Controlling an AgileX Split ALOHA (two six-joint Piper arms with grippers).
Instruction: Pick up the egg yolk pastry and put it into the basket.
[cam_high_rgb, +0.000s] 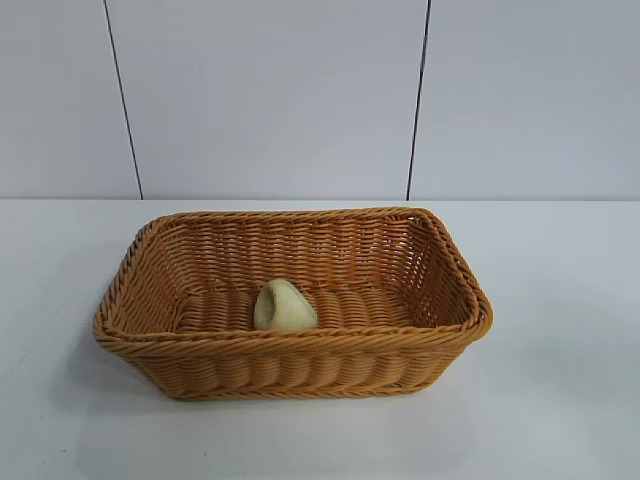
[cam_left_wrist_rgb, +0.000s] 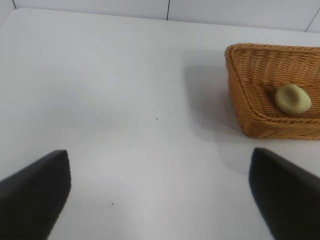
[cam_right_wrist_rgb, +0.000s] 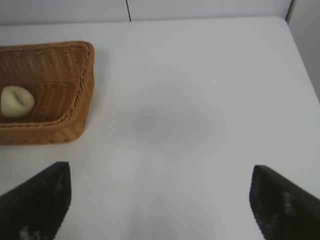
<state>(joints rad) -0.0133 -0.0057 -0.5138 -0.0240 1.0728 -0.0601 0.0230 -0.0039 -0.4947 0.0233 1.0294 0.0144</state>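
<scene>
The egg yolk pastry (cam_high_rgb: 284, 307), a pale yellowish-cream lump, lies inside the golden-brown wicker basket (cam_high_rgb: 300, 355) on its floor near the front wall. It also shows in the left wrist view (cam_left_wrist_rgb: 292, 99) and, dent showing, in the right wrist view (cam_right_wrist_rgb: 16, 101), with the basket (cam_left_wrist_rgb: 255, 120) (cam_right_wrist_rgb: 70, 125) around it. My left gripper (cam_left_wrist_rgb: 160, 200) is open and empty over bare table, well off the basket's left end. My right gripper (cam_right_wrist_rgb: 160, 200) is open and empty over bare table off the basket's right end. Neither gripper appears in the exterior view.
The basket stands mid-table on a white tabletop (cam_high_rgb: 560, 400). A white panelled wall (cam_high_rgb: 270, 100) with dark seams rises behind the table. The table's edge and a side wall (cam_right_wrist_rgb: 305, 45) show in the right wrist view.
</scene>
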